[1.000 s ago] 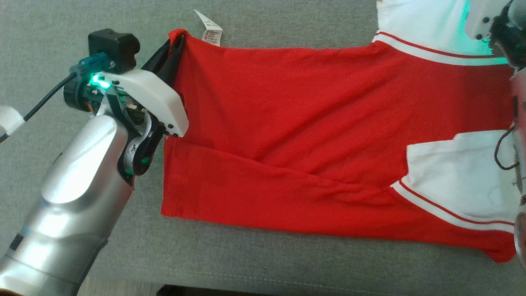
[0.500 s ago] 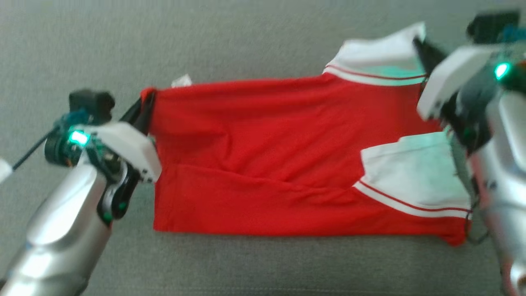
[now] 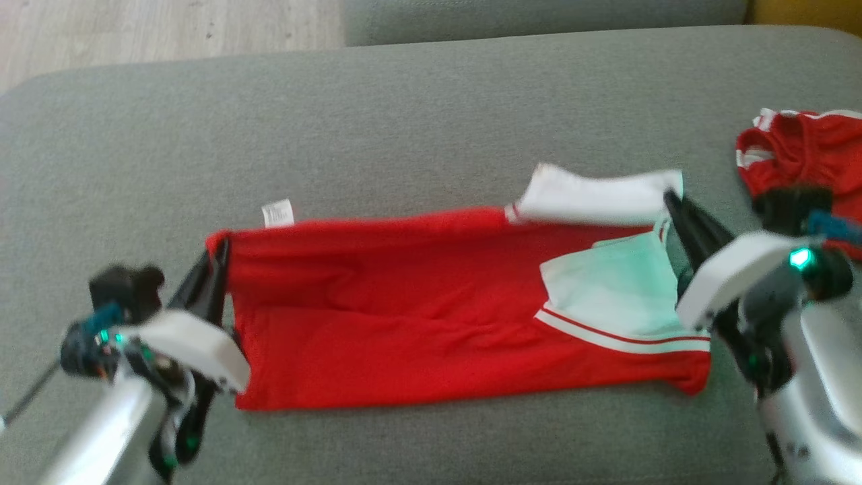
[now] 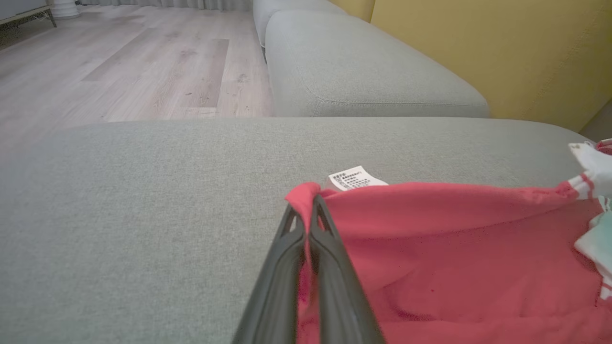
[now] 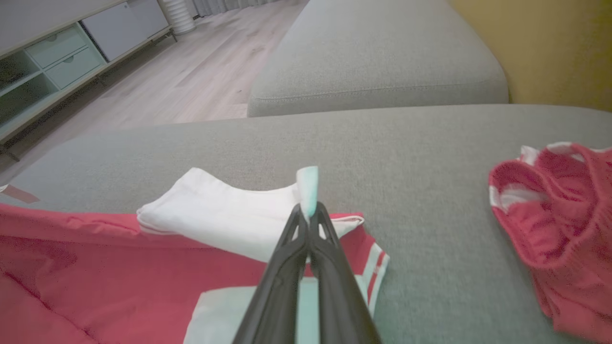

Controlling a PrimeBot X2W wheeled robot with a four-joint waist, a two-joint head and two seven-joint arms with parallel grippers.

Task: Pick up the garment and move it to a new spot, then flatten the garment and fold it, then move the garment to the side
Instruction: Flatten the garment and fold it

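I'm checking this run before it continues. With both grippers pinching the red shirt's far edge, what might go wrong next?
The right gripper pinches just the edge of the white sleeve, so it may slip free. The left gripper holds only a hem corner of the red shirt, so the middle could sag and fold unevenly. The crumpled red garment near the right arm might get dragged.

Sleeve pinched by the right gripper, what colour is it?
A white sleeve, best in the right wrist view.
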